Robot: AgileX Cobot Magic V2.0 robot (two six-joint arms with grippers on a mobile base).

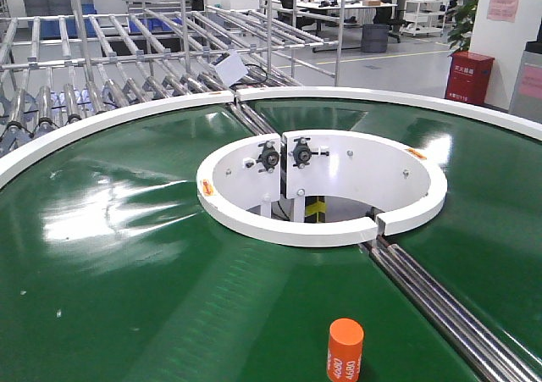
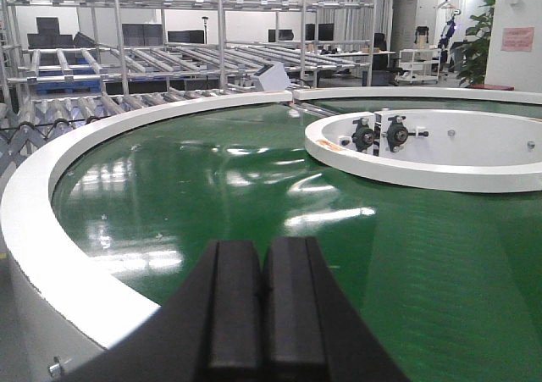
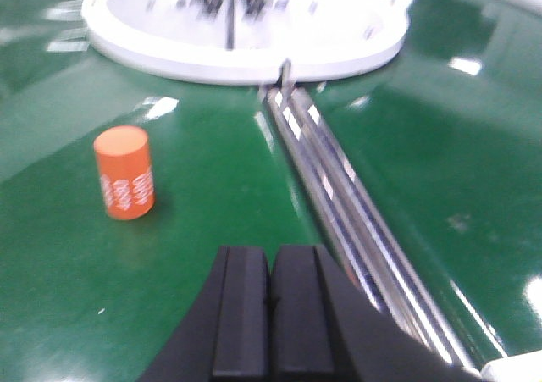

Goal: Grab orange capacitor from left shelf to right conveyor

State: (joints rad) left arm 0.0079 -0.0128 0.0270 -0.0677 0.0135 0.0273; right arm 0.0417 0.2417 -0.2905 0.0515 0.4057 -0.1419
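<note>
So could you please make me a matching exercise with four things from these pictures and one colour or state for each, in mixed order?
Things:
1. orange capacitor
2. right conveyor belt
3. inner ring
4. right gripper

States:
A. white
B. jaws closed, holding nothing
C. upright on the belt
D. glossy green

Pairs: 1-C, 2-D, 3-A, 4-B

Orange capacitor (image 1: 345,350) (upright) on green conveyor (image 1: 127,255)

Front camera high over conveyor (image 1: 127,255); wrist cameras low; all share inner ring (image 1: 322,229).
</note>
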